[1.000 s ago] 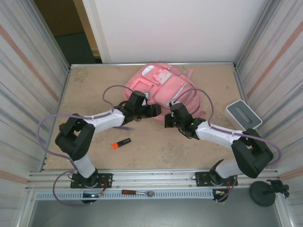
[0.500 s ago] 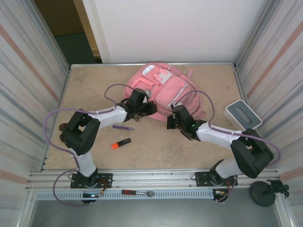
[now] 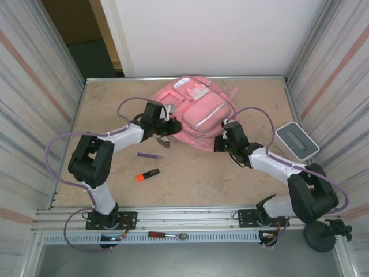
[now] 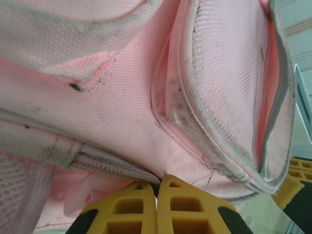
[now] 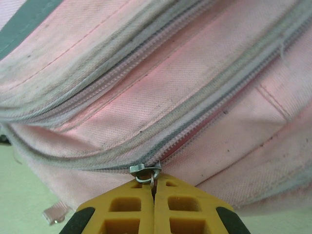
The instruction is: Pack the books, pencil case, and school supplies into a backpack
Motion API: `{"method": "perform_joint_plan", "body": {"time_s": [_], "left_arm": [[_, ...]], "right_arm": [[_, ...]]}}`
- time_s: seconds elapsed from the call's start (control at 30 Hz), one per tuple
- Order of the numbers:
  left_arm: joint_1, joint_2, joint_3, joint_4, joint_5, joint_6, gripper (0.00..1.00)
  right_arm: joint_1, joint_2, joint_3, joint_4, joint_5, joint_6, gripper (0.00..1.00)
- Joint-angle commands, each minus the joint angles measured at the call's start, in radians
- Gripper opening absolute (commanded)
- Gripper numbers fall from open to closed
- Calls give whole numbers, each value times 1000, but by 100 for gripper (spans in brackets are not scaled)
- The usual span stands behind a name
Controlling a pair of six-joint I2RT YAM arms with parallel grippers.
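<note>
The pink backpack [image 3: 196,109] lies at the back middle of the table. My left gripper [image 3: 168,123] is at its left side, shut on a grey-trimmed fold of the backpack [image 4: 146,87] fabric, with my left gripper [image 4: 157,183] tips pressed together. My right gripper [image 3: 221,143] is at the bag's near right edge. In the right wrist view my right gripper [image 5: 153,184] is shut on the metal zipper pull [image 5: 145,170]; the zip beyond it gapes slightly. Of the school supplies, an orange-and-black marker [image 3: 147,174] and a purple pen [image 3: 149,155] lie on the table. The books and pencil case are out of view.
A grey-white rectangular box [image 3: 296,139] stands at the right wall. Striped walls close in both sides of the table [image 3: 190,179]. Purple cables loop over both arms. A small tool [image 3: 167,235] lies on the front rail.
My left gripper has shut on the bag's fabric and moved left and back. My right gripper has drawn the zipper pull to the right. The backpack has shifted and become narrower.
</note>
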Motion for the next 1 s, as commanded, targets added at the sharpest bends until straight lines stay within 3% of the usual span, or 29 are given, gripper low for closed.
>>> {"method": "perform_joint_plan", "body": {"time_s": [0.0, 0.2, 0.37, 0.47, 0.63, 0.73, 0.77, 0.9, 0.97], "left_arm": [[110, 12, 70, -72, -111, 101, 0], [157, 84, 200, -163, -103, 153, 0], [177, 119, 260, -203, -118, 177, 0], [197, 120, 261, -204, -104, 180, 0], [207, 136, 292, -234, -92, 201, 0], [210, 149, 329, -278, -94, 221, 0], [210, 147, 340, -299, -94, 228, 3], [202, 27, 223, -244, -76, 163, 42], [183, -74, 98, -161, -71, 99, 56]], "right_arm": [[-22, 5, 22, -42, 15, -31, 0], [51, 19, 51, -12, -53, -26, 0], [51, 62, 131, -213, 139, -3, 0], [5, 90, 140, -274, 183, -3, 0], [-19, 155, 157, -247, 176, -41, 0], [-11, 146, 158, -205, 108, -59, 0], [-2, 135, 153, -185, 79, -60, 0], [44, 100, 143, -141, 21, -27, 0], [69, 88, 136, -115, 2, -2, 0]]}}
